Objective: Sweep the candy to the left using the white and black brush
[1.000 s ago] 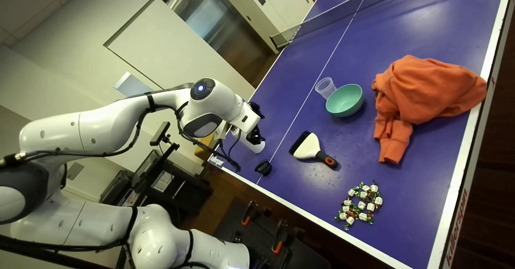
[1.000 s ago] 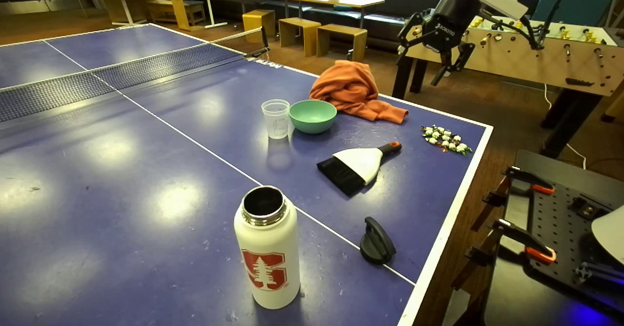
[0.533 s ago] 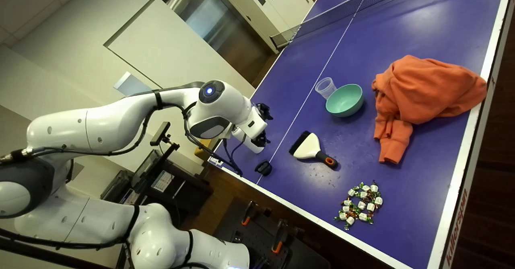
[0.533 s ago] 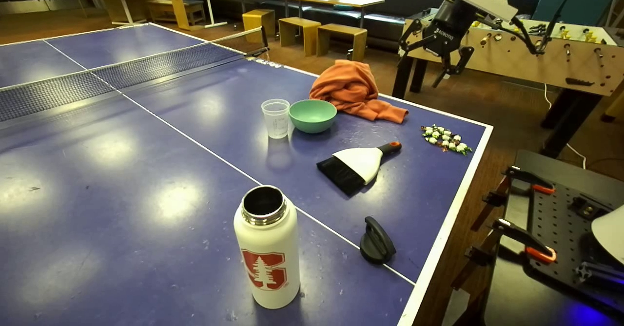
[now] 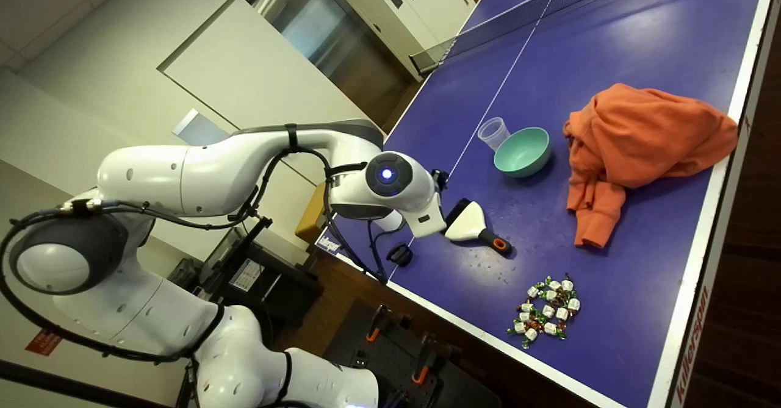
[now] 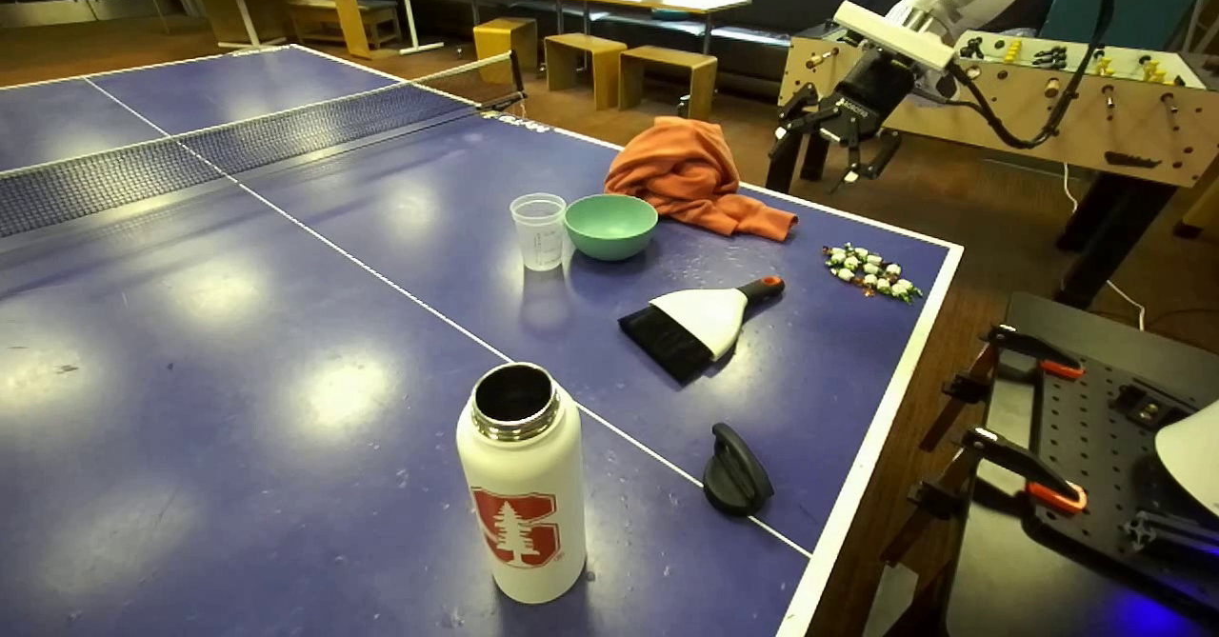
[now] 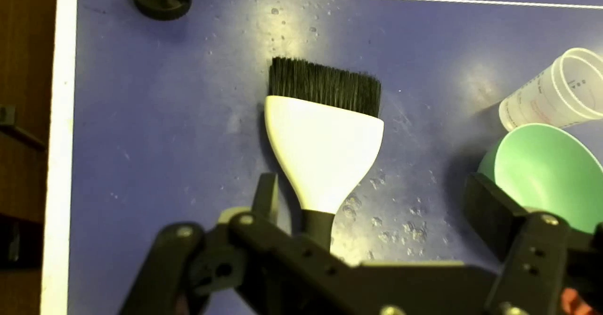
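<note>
A cluster of white-and-green wrapped candies is shown by the exterior views alone, near the edge of the blue ping-pong table. The black-bristled, fan-shaped white brush is seen lying flat—its handle partly covered in the wrist view. The white arm is bent, its black fingers spread wide and angled downward.

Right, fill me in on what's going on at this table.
A robot arm has the job of sweeping the candy to the left with the brush, but has not picked the brush up yet. Its gripper hangs open in the air, holding nothing. The brush lies on the table, apart from the candy, which sits in a loose cluster near the table's corner, so the sweep looks still to come.
</note>
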You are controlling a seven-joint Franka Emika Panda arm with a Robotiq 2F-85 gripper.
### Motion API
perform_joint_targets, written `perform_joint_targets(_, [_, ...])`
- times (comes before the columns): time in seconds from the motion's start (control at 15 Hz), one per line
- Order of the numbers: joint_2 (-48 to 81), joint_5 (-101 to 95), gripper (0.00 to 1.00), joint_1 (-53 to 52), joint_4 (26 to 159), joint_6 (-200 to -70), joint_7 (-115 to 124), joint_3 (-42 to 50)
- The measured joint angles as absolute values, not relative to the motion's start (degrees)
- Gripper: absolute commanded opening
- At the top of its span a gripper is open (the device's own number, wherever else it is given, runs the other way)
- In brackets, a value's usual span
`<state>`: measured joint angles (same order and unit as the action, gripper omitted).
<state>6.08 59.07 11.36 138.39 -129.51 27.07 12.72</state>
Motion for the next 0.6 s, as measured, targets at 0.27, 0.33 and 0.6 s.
perform_joint_targets(0.27, [13.81,62.25,1.0,13.93,134.92,-122.79,27.05,13.72])
perform_joint_targets(0.33, [15.6,62.23,1.0,14.21,134.08,-121.78,27.07,13.95])
perform_joint_targets(0.6, [21.65,62.2,1.0,14.8,130.37,-119.63,27.07,14.41])
